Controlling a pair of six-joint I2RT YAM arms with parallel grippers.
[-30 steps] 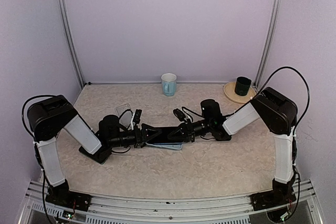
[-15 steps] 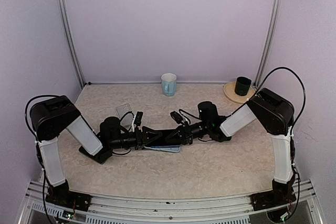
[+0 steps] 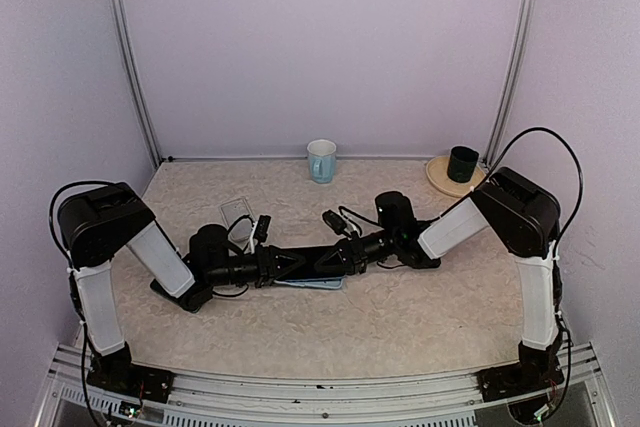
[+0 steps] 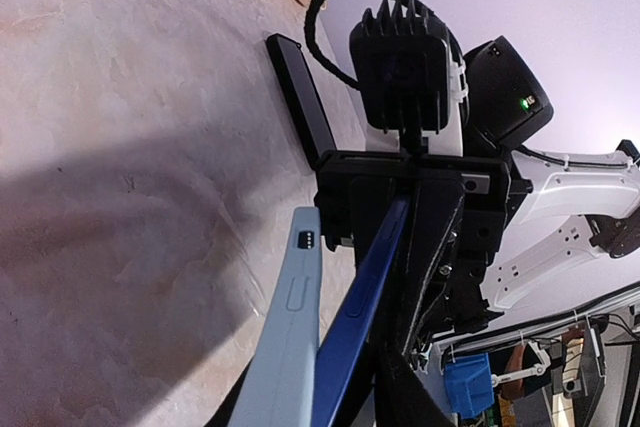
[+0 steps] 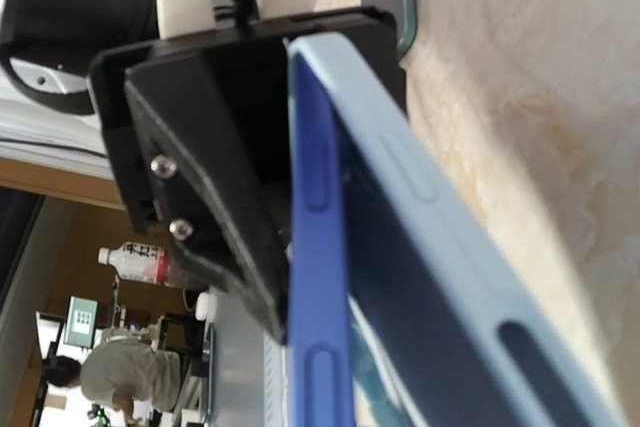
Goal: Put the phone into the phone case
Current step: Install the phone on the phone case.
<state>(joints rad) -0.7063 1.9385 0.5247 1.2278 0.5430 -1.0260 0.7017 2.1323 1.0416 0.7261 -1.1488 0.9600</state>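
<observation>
The dark blue phone (image 4: 362, 319) and the pale blue phone case (image 4: 291, 342) lie on edge between the two arms at mid-table. They touch at the left gripper's end and spread apart toward the right gripper's end. My left gripper (image 3: 291, 265) has a finger on each side of the pair, still closing on both. Facing it, my right gripper (image 3: 338, 258) is shut on the phone's far end. In the right wrist view the phone (image 5: 312, 247) stands next to the case (image 5: 430, 227).
A pale blue mug (image 3: 321, 160) stands at the back middle. A dark cup (image 3: 462, 163) sits on a round wooden plate (image 3: 440, 179) at the back right. A clear flat object (image 3: 237, 212) lies behind the left arm. A black slab (image 4: 300, 97) lies near the right gripper.
The left gripper's jaws have narrowed onto the case and phone. Both grippers and the phone have barely moved.
</observation>
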